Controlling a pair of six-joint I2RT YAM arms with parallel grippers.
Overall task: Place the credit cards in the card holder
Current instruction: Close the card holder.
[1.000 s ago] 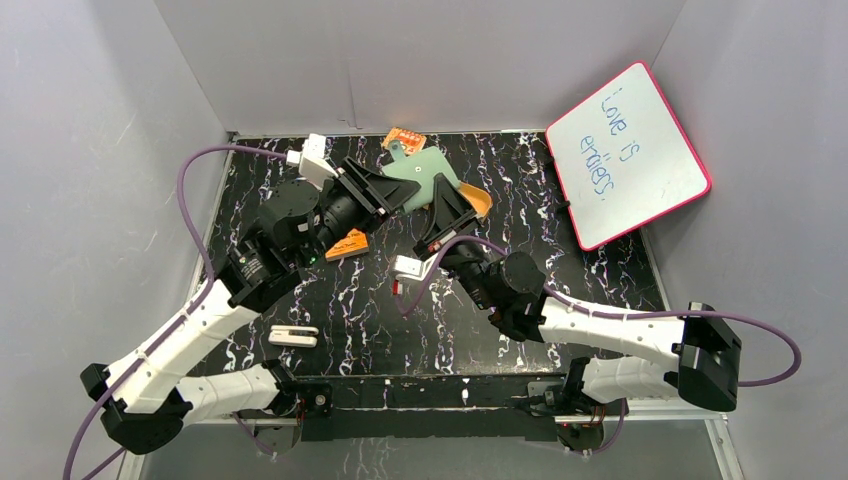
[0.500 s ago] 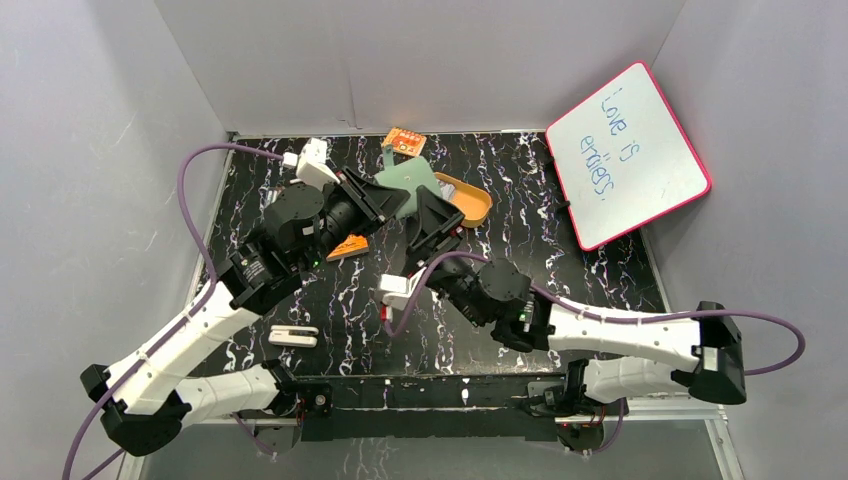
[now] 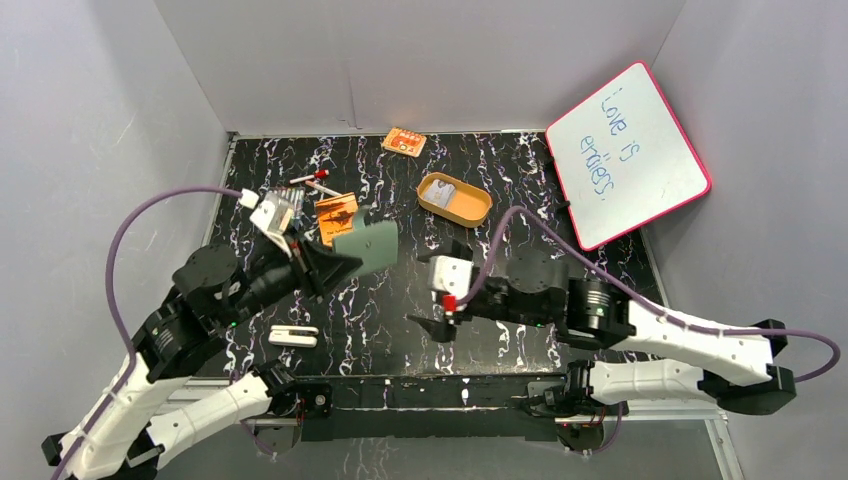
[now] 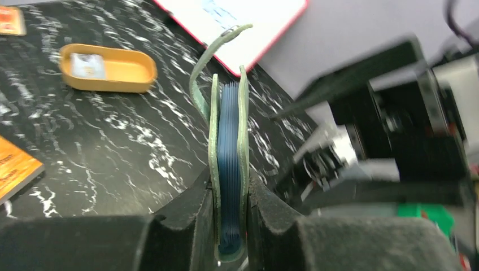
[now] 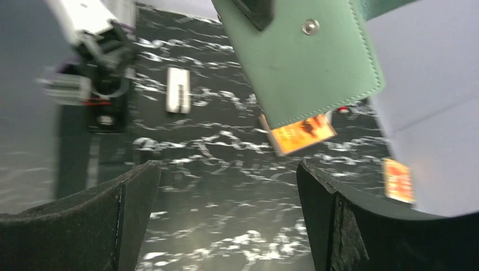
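My left gripper is shut on the card holder, a sage-green wallet held off the table left of centre. The left wrist view shows it edge-on, with bluish plastic pockets between the two green covers and the snap tab curling above. In the right wrist view the card holder hangs ahead with its snap stud showing. My right gripper stands wide open and empty, near the table's middle and apart from the wallet. One pale grey credit card lies in a tan tray.
The tan oval tray sits at the back middle. An orange booklet lies behind the wallet, and an orange packet by the back wall. A red-framed whiteboard leans at the right. A small white slotted piece lies at the near left.
My right gripper has opened, let go of the wallet and drawn back toward the near middle. My left gripper has carried the wallet from the back middle toward the near left, uncovering the tray.
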